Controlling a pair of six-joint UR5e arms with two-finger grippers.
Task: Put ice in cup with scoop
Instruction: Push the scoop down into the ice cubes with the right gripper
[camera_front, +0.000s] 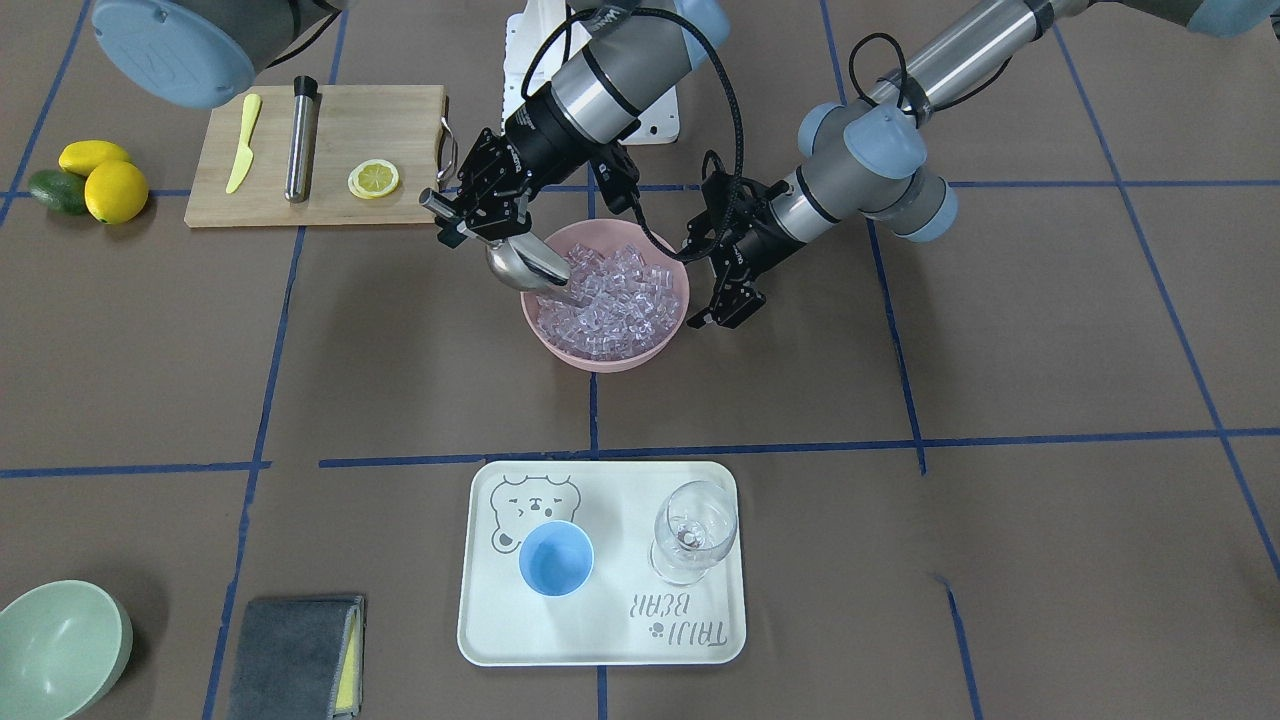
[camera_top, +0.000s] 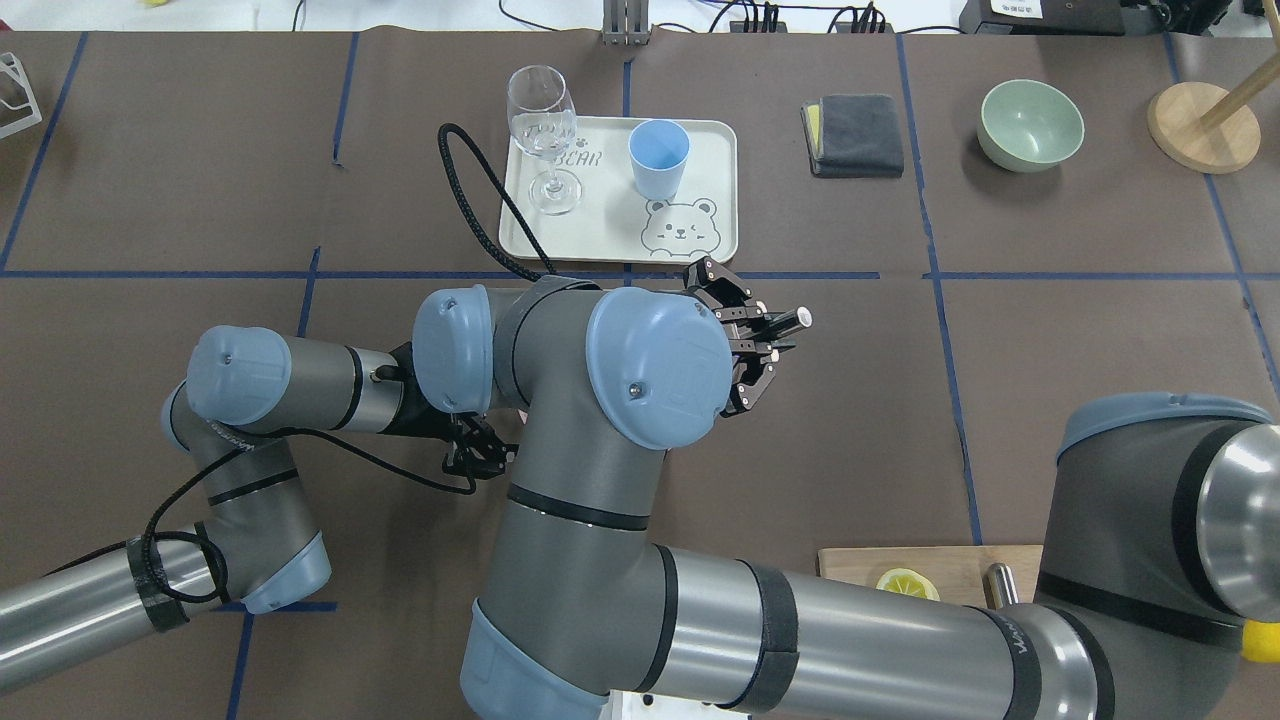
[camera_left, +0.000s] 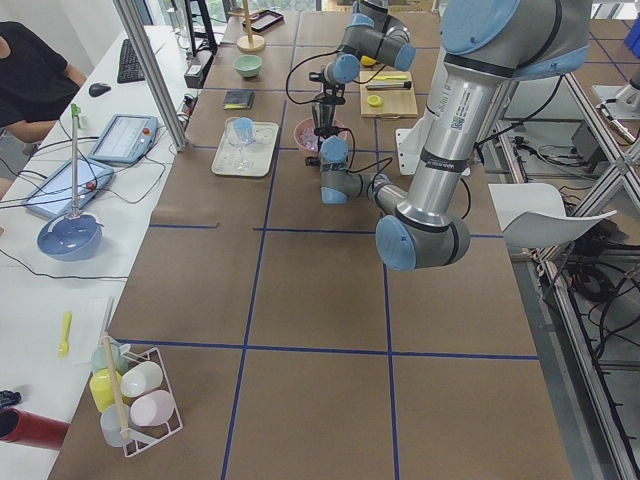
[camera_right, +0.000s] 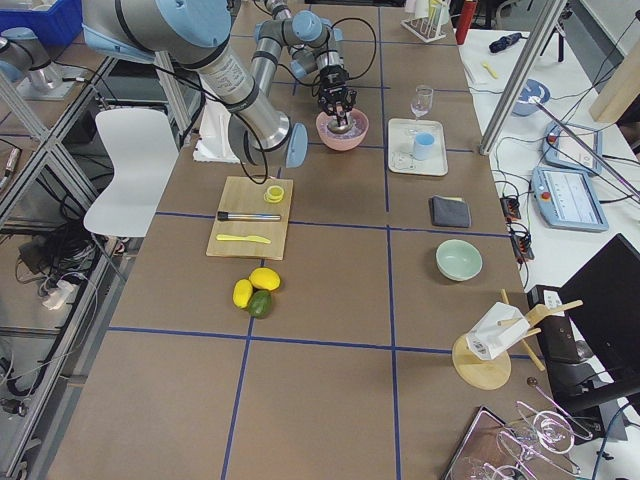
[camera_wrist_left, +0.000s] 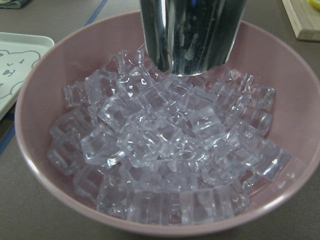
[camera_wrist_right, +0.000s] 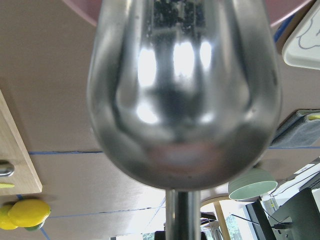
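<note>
My right gripper (camera_front: 465, 212) is shut on the handle of the steel scoop (camera_front: 525, 262). The scoop's front edge hangs just above the ice (camera_front: 612, 296) at one side of the pink bowl (camera_front: 600, 357). The scoop fills the right wrist view (camera_wrist_right: 185, 90) and shows at the top of the left wrist view (camera_wrist_left: 192, 35), above the ice (camera_wrist_left: 165, 145). My left gripper (camera_front: 727, 308) hangs just beside the bowl's other rim, looks open and holds nothing. The light-blue cup (camera_front: 556, 558) stands empty on the white tray (camera_front: 600, 640); it also shows in the overhead view (camera_top: 659, 158).
A clear wine glass (camera_front: 693, 530) stands on the tray next to the cup. A wooden board (camera_front: 340, 205) holds a yellow knife (camera_front: 243, 142), a steel cylinder (camera_front: 299, 140) and a lemon slice (camera_front: 373, 179). Lemons (camera_front: 105, 180), a green bowl (camera_front: 55, 645) and a grey cloth (camera_front: 295, 655) lie to the side.
</note>
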